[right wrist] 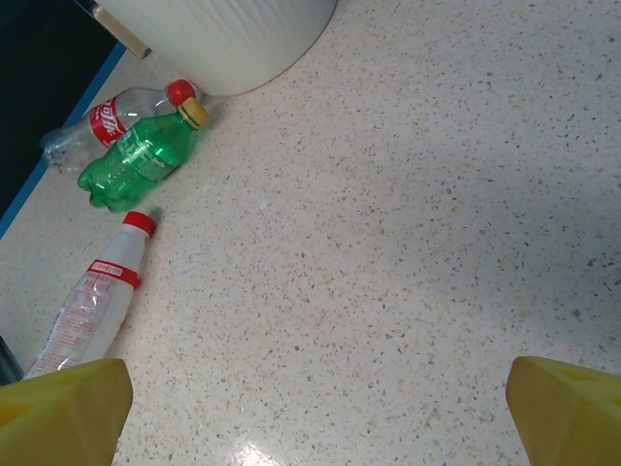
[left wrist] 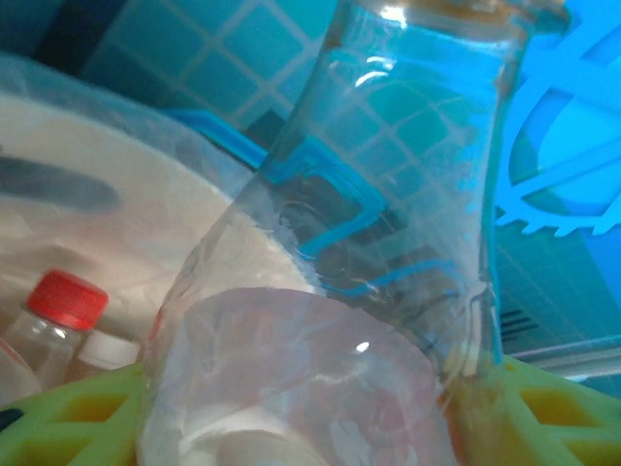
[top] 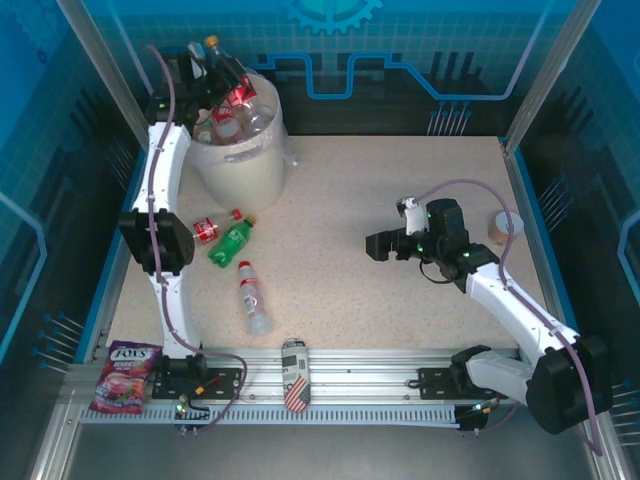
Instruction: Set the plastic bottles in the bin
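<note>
Left gripper [top: 214,68]: clenching a clear plastic bottle [left wrist: 388,223] between yellow-green fingers [left wrist: 68,422], over the round cream plastic bin [top: 245,170].
Left wrist view: catching a red-capped bottle [left wrist: 66,301] lying inside the bin; the held bottle's cap is getting cut off.
Top view: showing that cap yellow-orange.
Right gripper [right wrist: 315,413]: hanging spread wide, gripping nothing.
Right wrist view: green bottle [right wrist: 136,160] and red-labelled bottle [right wrist: 107,121] lying together by the bin; white-labelled bottle [right wrist: 92,301] lying near them, its base hiding behind a finger.

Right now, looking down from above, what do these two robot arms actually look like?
The left arm and right arm are slim white tubes linked by chunky, rounded black joints, set on black bases. A thin mauve cable loops along each. Up close, the left fingers and right fingers are blocky yellow-green plastic.
</note>
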Tool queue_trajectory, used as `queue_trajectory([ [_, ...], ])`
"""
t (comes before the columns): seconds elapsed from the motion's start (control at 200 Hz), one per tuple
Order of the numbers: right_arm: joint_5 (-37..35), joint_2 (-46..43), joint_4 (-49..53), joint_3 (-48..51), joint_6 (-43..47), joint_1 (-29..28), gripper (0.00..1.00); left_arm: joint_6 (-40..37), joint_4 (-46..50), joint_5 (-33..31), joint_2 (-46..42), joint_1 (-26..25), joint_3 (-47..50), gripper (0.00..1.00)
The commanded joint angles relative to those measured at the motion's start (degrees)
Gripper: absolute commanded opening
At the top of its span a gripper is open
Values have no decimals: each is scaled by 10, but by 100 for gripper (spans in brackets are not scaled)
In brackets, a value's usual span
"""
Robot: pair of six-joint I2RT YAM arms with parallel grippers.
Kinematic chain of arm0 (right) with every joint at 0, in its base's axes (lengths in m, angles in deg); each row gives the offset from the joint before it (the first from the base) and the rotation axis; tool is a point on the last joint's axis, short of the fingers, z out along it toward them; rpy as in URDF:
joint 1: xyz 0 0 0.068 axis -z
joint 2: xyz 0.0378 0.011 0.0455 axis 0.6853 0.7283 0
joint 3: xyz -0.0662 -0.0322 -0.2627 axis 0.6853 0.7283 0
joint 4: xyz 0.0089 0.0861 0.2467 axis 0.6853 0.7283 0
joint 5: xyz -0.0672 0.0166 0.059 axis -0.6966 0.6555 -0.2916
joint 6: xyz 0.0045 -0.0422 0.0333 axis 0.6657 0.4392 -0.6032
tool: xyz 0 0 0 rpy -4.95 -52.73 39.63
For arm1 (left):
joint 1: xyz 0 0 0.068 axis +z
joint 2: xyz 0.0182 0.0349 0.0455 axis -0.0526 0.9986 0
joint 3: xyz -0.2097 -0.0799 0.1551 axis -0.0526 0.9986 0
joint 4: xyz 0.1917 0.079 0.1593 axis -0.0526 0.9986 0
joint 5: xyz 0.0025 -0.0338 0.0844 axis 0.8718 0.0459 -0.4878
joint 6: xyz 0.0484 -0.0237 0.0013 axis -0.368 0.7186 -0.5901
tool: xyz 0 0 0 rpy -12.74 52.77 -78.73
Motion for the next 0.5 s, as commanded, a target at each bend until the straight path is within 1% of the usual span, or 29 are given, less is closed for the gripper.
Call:
queue_trajectory([
  [0.0,-11,8,13,-16,16,-7,100,-46,42,-4,19,-2,-15,56],
  [0.06,-11,11,14,-19,19,-7,100,-50,46,-6,18,-2,-16,68],
  [0.19,-8,18,13,-22,21,-8,100,-66,53,-14,10,-2,-17,84],
  [0.255,-8,20,9,-22,20,-10,100,-78,54,-15,6,-2,-19,95],
  [0.34,-5,25,5,-21,18,-12,100,-101,71,-23,5,0,-36,99],
  [0.495,-8,29,3,-22,18,-16,100,-137,100,-48,-6,6,-59,99],
])
